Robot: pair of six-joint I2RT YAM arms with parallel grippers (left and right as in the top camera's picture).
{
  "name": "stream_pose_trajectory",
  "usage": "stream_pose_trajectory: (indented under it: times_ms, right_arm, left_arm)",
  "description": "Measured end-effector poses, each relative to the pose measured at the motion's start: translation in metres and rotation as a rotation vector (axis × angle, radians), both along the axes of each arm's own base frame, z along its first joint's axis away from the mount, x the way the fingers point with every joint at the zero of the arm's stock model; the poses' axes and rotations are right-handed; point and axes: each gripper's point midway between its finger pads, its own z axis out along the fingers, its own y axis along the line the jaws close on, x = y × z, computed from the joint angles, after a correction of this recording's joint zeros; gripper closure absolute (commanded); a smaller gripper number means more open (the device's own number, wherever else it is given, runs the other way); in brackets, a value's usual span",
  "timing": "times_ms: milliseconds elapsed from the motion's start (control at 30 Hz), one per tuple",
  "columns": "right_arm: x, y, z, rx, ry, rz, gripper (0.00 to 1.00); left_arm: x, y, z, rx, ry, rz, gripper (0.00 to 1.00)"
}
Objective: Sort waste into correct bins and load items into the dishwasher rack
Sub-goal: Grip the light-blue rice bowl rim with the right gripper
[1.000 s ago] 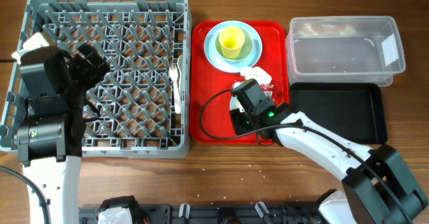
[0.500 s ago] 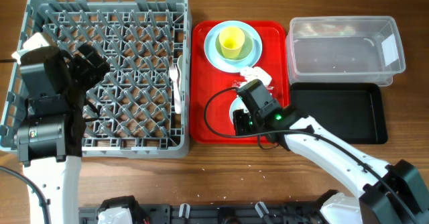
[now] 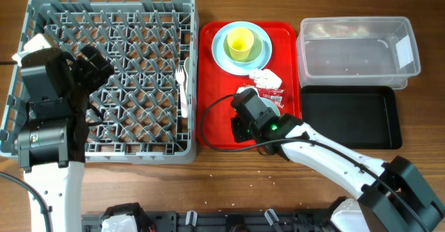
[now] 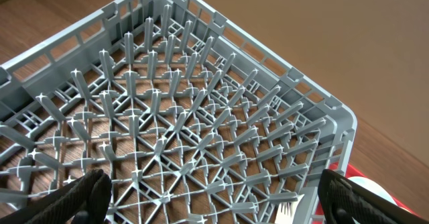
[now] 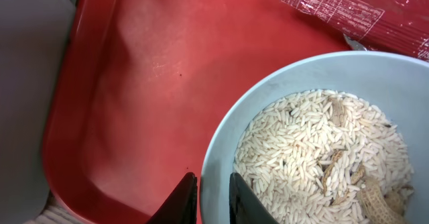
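My right gripper (image 5: 213, 198) is part open around the near-left rim of the light blue bowl (image 5: 281, 70), one finger inside and one outside. The bowl holds rice-like scraps (image 5: 315, 150) and sits on the red serving tray (image 5: 134, 83). From overhead, the right gripper (image 3: 247, 119) covers the bowl. The red-and-clear wrapper (image 5: 355, 9) lies just beyond the bowl, next to the white napkin (image 3: 264, 75). The yellow cup (image 3: 240, 44) stands on the blue plate (image 3: 221, 51). A white fork (image 3: 182, 78) lies in the grey rack (image 3: 111, 23). My left gripper (image 4: 218, 207) hangs open over the rack.
The clear tub (image 3: 358, 48) stands at the back right, with the black tray (image 3: 351, 117) in front of it. The red tray (image 3: 215, 128) lies between the rack and these bins. The right arm's black cable loops over the tray's front left.
My right gripper has shifted a little to the left over the red tray, still on the bowl. The left arm has not moved.
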Motion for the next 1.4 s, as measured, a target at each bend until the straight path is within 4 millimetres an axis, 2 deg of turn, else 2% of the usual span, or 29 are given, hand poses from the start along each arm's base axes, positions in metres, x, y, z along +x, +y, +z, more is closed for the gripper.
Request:
stream_pose_trajectory:
  times_ms: [300, 433, 533, 567, 633, 667, 800, 833, 867, 900, 1067, 1200, 1400]
  right_arm:
    - [-0.006, -0.006, -0.004, -0.015, 0.035, -0.031, 0.86]
    - [-0.006, -0.006, -0.004, -0.015, 0.037, -0.033, 0.81]
    - [-0.007, -0.007, -0.005, -0.019, 0.041, -0.037, 0.81]
    - [-0.006, -0.008, -0.005, -0.023, 0.037, -0.040, 0.82]
    - [-0.005, -0.009, -0.005, -0.029, 0.032, -0.040, 0.96]
    - [-0.005, -0.009, -0.005, -0.028, 0.032, -0.043, 0.96]
    - [-0.004, -0.011, -0.005, -0.037, 0.023, -0.049, 0.94]
    - [-0.004, -0.011, -0.005, -0.036, 0.025, -0.048, 0.91]
    - [-0.004, -0.010, -0.005, -0.035, 0.026, -0.048, 0.81]
    - [-0.004, -0.010, -0.005, -0.035, 0.026, -0.046, 0.75]
    - [-0.007, -0.010, -0.006, -0.037, 0.036, -0.032, 0.75]
    - [-0.009, -0.010, -0.018, -0.059, 0.063, -0.020, 0.96]
    - [-0.007, -0.012, -0.014, -0.076, 0.053, -0.019, 0.96]
  left_arm:
    - [0.000, 0.000, 0.000, 0.000, 0.000, 0.000, 0.00]
    - [0.000, 0.000, 0.000, 0.000, 0.000, 0.000, 0.00]
    - [0.000, 0.000, 0.000, 0.000, 0.000, 0.000, 0.00]
    - [0.000, 0.000, 0.000, 0.000, 0.000, 0.000, 0.00]
    - [0.000, 0.000, 0.000, 0.000, 0.000, 0.000, 0.00]
    - [0.000, 0.000, 0.000, 0.000, 0.000, 0.000, 0.00]
    - [0.000, 0.000, 0.000, 0.000, 0.000, 0.000, 0.00]
    - [0.000, 0.000, 0.000, 0.000, 0.000, 0.000, 0.00]
    - [0.000, 0.000, 0.000, 0.000, 0.000, 0.000, 0.00]
    - [0.000, 0.000, 0.000, 0.000, 0.000, 0.000, 0.00]
    - [0.000, 0.000, 0.000, 0.000, 0.000, 0.000, 0.00]
    - [0.000, 0.000, 0.000, 0.000, 0.000, 0.000, 0.00]
    - [0.000, 0.000, 0.000, 0.000, 0.000, 0.000, 0.00]
